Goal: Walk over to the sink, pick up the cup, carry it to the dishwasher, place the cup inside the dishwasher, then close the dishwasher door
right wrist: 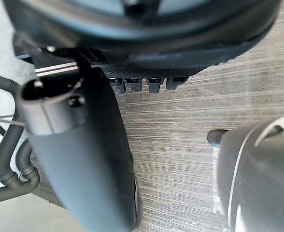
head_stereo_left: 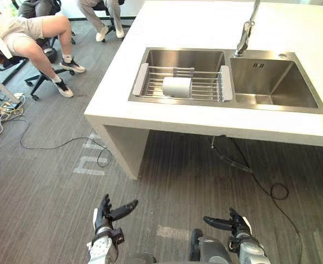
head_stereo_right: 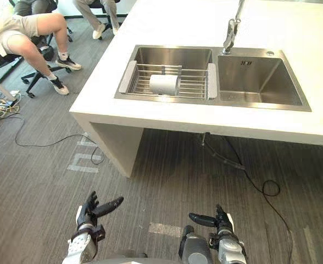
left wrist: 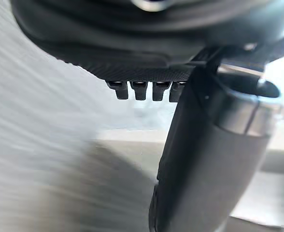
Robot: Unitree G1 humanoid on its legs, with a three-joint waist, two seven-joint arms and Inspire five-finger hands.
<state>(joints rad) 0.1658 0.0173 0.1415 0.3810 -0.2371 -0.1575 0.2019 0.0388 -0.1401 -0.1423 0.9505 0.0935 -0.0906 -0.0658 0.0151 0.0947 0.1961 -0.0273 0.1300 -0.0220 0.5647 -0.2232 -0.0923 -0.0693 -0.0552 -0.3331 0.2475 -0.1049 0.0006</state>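
A white cup lies on its side on a wire rack set across the left basin of a steel double sink in a white counter. Both hands hang low over the floor, well short of the counter. My left hand is open, thumb pointing right, fingers straight. My right hand is open too, thumb pointing left. Neither holds anything; in the wrist views the fingers and the thumb stand apart with nothing between them.
A tall tap stands behind the right basin, close to the divider. The counter's white support leg stands ahead to the left. Seated people on wheeled chairs are at the far left, with cables on the floor there.
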